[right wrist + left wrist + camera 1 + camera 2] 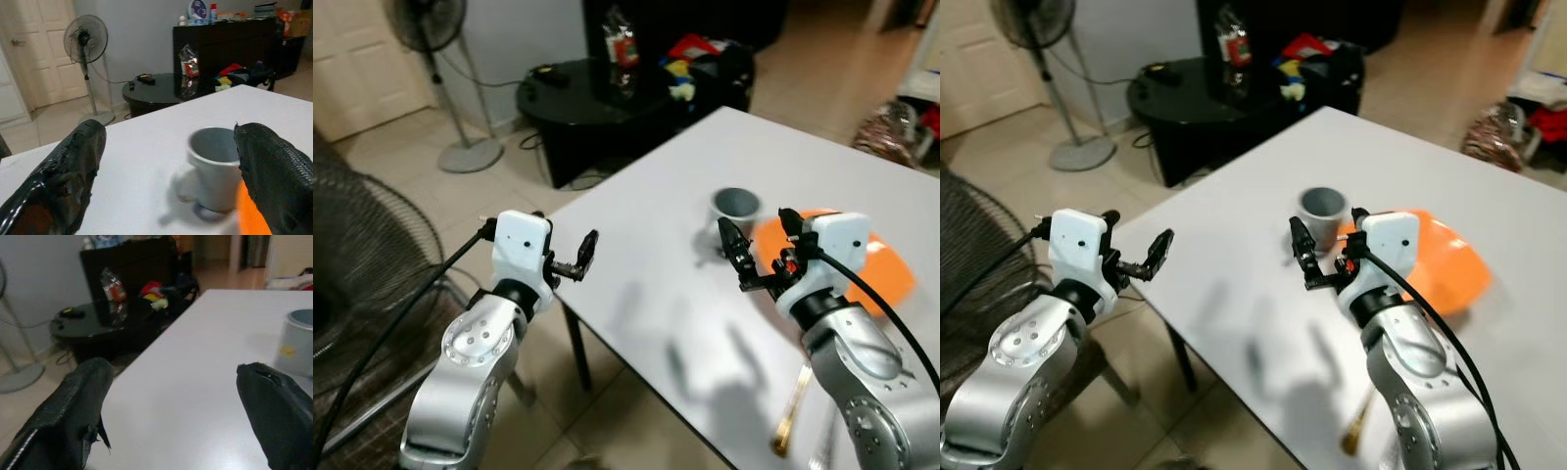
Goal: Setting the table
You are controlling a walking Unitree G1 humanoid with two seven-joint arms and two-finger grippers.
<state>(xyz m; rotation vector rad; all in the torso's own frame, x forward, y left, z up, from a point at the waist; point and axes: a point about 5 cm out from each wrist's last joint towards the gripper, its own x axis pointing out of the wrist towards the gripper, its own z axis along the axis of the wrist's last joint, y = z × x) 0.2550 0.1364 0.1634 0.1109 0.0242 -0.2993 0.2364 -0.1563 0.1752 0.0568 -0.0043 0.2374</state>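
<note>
Nearest the robot, a gold-coloured utensil point(790, 412) is seen lying on the white table point(656, 294) just beside the right arm; whether it is a spoon or a fork cannot be told. The right gripper point(762, 245) is held above the table with its 2 black fingers point(54, 181) spread wide apart and nothing between them. In the right wrist view, the grey mug point(212, 169) is framed between those fingers, standing upright on the table and its edge overlapped by the right-hand one. The mug point(736, 208) is placed just beyond the gripper, and the orange plate point(881, 264) lies just beside it on the robot's right, partly hidden by the right wrist; whether mug and plate touch cannot be told.

The left gripper point(578, 257) is held at the near left edge of the table, over the tiled floor point(401, 186), with its 2 fingers point(63, 416) parted and empty. In the left wrist view, the bare white tabletop is seen between them, with the mug point(297, 343) at the far side.

Beyond the table, a low black round table point(578, 93) is seen with a crumpled bag point(621, 51) on it and coloured items point(690, 54) beside it. A standing fan point(440, 59) is placed farther off on the robot's left, near a white door point(352, 69). A dark mesh object point(362, 264) is seen on the floor at the robot's left.
</note>
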